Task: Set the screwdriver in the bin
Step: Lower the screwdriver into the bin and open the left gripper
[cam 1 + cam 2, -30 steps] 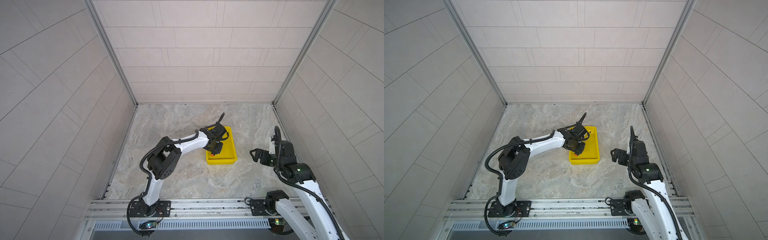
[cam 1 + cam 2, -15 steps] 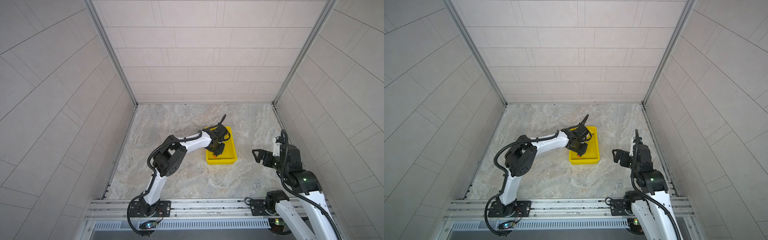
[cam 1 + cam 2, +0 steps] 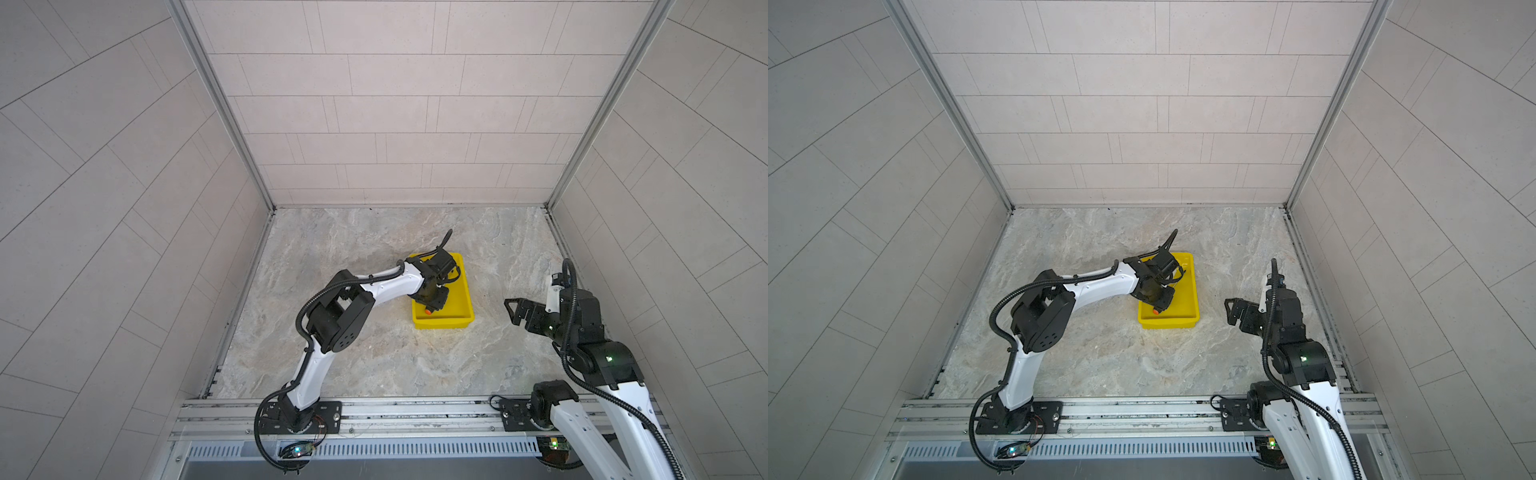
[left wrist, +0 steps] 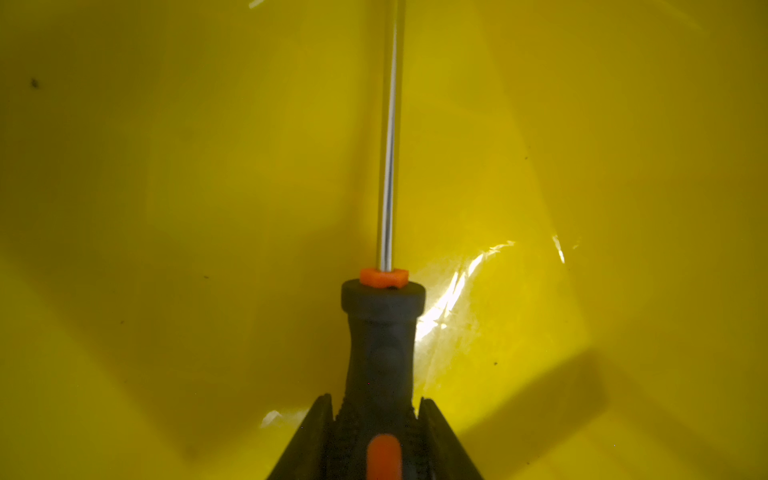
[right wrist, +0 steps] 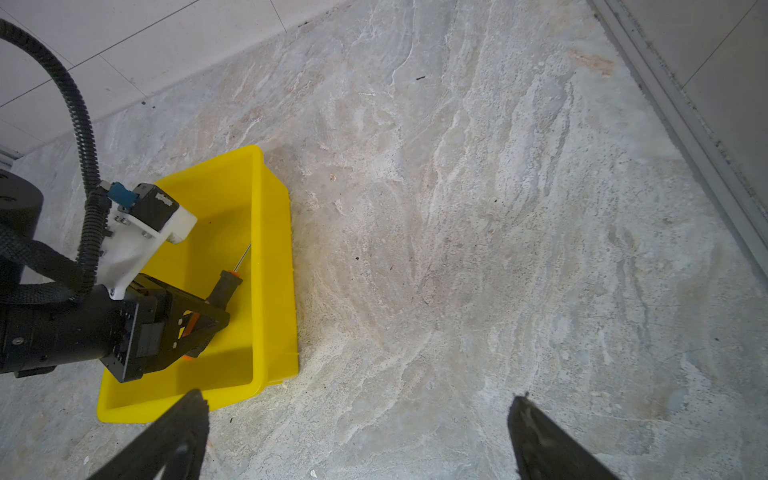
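Reaching forward, the left gripper (image 3: pixel 435 305) pitches down, jaws narrow — the right gripper (image 5: pixel 359 395) hovers, jaws wide apart.

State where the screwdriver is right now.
Near the centre of a top view, the screwdriver is inside the yellow bin, orange butt toward the bin's near end, handle in the left end effector.
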